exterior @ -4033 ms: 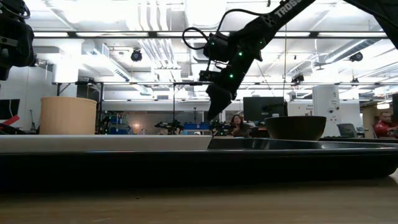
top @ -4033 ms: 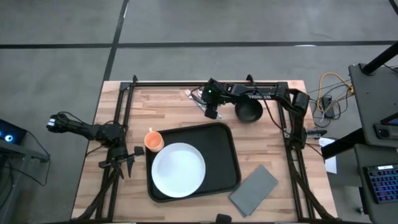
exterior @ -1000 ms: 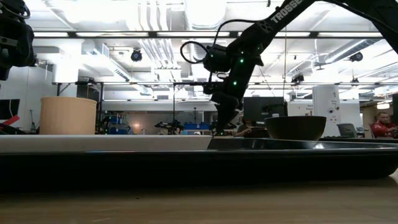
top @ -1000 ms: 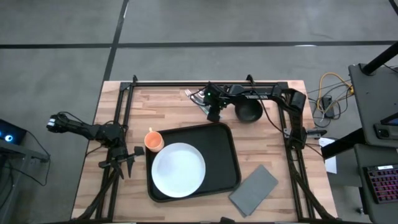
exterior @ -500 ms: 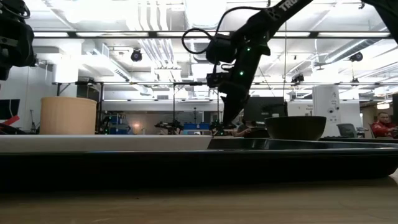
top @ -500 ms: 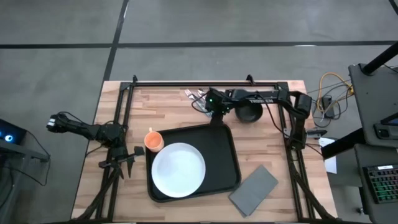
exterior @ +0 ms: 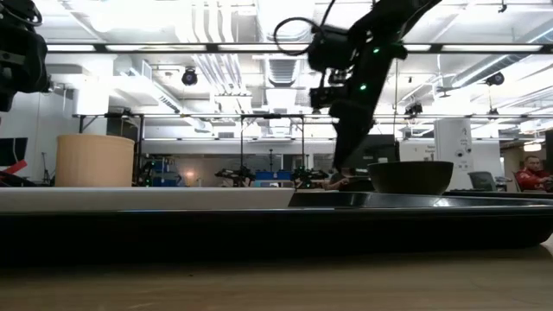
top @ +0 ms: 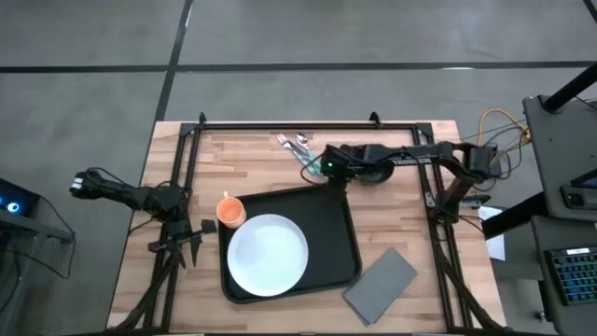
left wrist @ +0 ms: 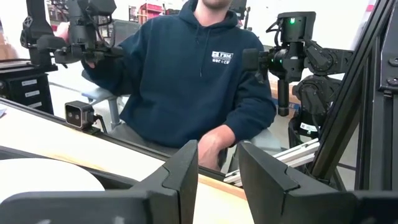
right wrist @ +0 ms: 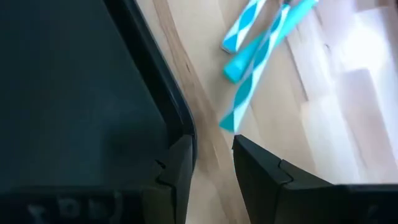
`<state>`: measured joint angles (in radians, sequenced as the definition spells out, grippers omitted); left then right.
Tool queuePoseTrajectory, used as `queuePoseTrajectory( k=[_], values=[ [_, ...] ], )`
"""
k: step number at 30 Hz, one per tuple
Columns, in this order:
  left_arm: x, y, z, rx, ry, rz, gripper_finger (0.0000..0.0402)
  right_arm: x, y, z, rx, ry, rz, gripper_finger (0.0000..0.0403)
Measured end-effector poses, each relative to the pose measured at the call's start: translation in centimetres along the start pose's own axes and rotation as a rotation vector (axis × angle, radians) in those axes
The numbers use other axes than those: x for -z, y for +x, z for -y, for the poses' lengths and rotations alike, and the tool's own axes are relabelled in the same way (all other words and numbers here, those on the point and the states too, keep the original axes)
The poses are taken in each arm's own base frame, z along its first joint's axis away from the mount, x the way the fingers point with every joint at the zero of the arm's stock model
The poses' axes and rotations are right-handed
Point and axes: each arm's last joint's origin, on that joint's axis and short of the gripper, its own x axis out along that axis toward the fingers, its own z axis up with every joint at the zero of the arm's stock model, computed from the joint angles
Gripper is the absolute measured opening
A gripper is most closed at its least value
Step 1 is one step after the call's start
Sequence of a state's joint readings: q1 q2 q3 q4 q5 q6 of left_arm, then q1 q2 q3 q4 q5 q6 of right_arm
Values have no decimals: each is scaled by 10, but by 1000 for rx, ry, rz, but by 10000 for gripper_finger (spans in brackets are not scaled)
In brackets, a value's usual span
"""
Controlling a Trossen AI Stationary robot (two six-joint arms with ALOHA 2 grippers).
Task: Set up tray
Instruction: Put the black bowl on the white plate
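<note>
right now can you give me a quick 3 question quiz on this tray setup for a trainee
1. True or false: the white plate lies on the black tray.
2. Which is nearest the right gripper: A) grey napkin, B) dark bowl, C) orange cup?
3. Fill in: the cutlery with blue handles lies on the ____, off the tray.

Key: 1 true; 2 B; 3 table.
</note>
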<state>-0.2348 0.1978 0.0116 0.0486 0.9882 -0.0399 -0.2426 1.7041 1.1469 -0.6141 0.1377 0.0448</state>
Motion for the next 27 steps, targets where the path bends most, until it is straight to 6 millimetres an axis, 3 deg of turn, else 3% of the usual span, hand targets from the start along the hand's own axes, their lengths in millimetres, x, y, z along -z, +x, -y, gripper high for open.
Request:
queuePoseTrajectory(
  k=[8, 16, 27],
  values=[
    [0, 0, 0, 0, 0, 0, 98, 37, -31, -4, 4, -8, 51, 104],
    [0, 0, 0, 0, 0, 0, 98, 74, -48, -3, -3, -87, 75, 112],
    [0, 0, 0, 0, 0, 0, 98, 92, -51, -1, 2, -183, 72, 131]
  ],
)
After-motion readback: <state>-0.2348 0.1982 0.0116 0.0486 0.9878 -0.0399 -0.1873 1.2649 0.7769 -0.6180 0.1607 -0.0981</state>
